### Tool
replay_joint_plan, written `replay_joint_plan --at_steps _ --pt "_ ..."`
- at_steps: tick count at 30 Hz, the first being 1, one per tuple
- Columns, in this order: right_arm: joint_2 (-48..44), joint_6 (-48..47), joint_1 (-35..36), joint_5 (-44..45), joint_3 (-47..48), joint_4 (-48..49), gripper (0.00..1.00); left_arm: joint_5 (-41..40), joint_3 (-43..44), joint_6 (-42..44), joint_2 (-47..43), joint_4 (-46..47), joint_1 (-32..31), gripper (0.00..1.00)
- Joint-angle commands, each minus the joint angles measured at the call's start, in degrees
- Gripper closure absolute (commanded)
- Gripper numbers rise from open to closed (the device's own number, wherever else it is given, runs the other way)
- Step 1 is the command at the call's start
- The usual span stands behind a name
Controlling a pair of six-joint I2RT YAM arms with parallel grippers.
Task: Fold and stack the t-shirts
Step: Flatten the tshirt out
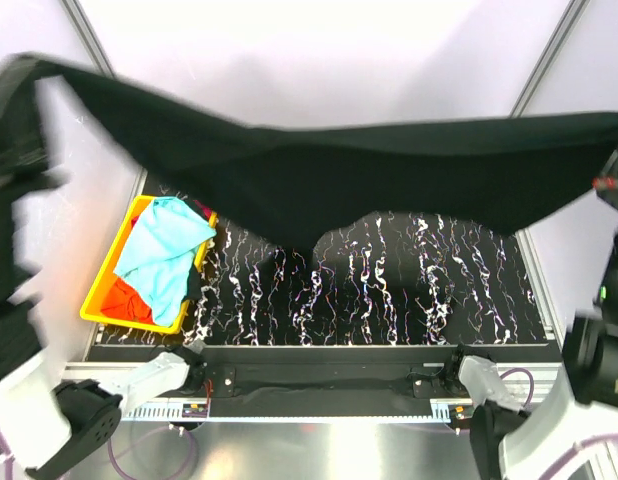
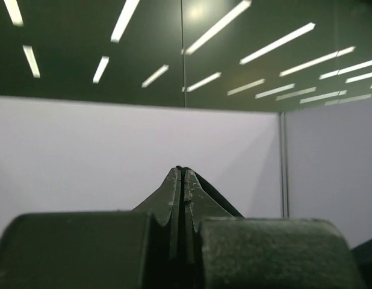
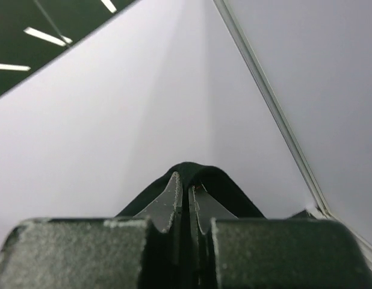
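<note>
Left wrist view: the left gripper (image 2: 182, 171) points up towards ceiling lights and a pale wall. Its jaws are pressed almost flat together, with only a thin dark seam between them. A fold of the black t-shirt (image 2: 217, 198) comes out behind the tips and falls away to the right, so the jaws have a pinch of its edge.

Right wrist view: the right gripper (image 3: 185, 177) is in much the same state, with the jaws closed to a narrow slit. Black cloth arches over both tips and drops off on either side. Which part of the shirt it is, hem or shoulder, cannot be told.

Top external view: the black t-shirt hangs in the air between the two arms, stretched across the whole width and well clear of the marbled worktop (image 1: 389, 300). Its upper edge is fairly taut, while the lower part sags in a soft belly near the middle. At the left stands a yellow bin (image 1: 129, 322), with a turquoise t-shirt (image 1: 164, 250) lying over an orange-red t-shirt (image 1: 119, 298) inside it.

The sag suggests that the cloth is limp, light and large. It will probably not hold a shape and will drape wherever it is let down. Two well-separated pinches on one edge look like the right hold, because tension between them should flatten it. A thin pinch may slip if the arms pull apart too hard, and the lower edge may crumple if it lands first.
</note>
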Motion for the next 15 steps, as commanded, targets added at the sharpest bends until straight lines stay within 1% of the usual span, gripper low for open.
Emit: replay_joint_plan --at_steps 1,3,4,5,7,11,12,13,14,15 --pt "-1.41 -0.87 -0.17 0.68 1.32 2.02 1.00 -0.81 4.84 3.91 -0.85 4.31 -3.03 1.00" --pt "-2.20 -0.69 -0.17 0.94 1.32 2.02 1.00 -2.64 6.51 7.50 0.03 4.05 -4.71 1.00" --pt "-2.21 -0.43 -0.17 1.03 0.88 2.11 1.00 -4.57 6.69 8.83 1.34 3.79 -6.28 1.00" --pt "-2.12 -0.43 -0.08 0.94 0.53 2.02 1.00 -5.81 6.61 11.27 1.96 3.61 -6.91 1.00" --pt "-1.33 -0.43 -0.08 1.03 -1.57 2.11 1.00 -8.71 6.00 13.49 4.25 3.79 -7.96 1.00" --pt "0.60 0.71 -0.08 0.07 -6.58 3.16 1.00 -12.23 2.67 18.67 9.25 4.84 -8.58 1.00" --pt "1.65 1.06 -0.08 -0.11 -7.98 3.60 1.00 -14.32 1.52 19.64 11.27 5.54 -8.58 1.00" --pt "2.18 1.24 -0.08 -0.38 -11.22 5.43 1.00 -15.56 0.47 21.04 12.59 6.85 -8.58 1.00" --pt "2.80 1.68 -0.08 -0.73 -12.90 6.23 1.00 -16.88 -1.11 24.62 14.08 7.12 -8.58 1.00" --pt "4.02 2.12 -0.08 -0.99 -14.57 7.28 1.00 -19.33 -2.52 26.31 16.71 7.65 -8.58 1.00"
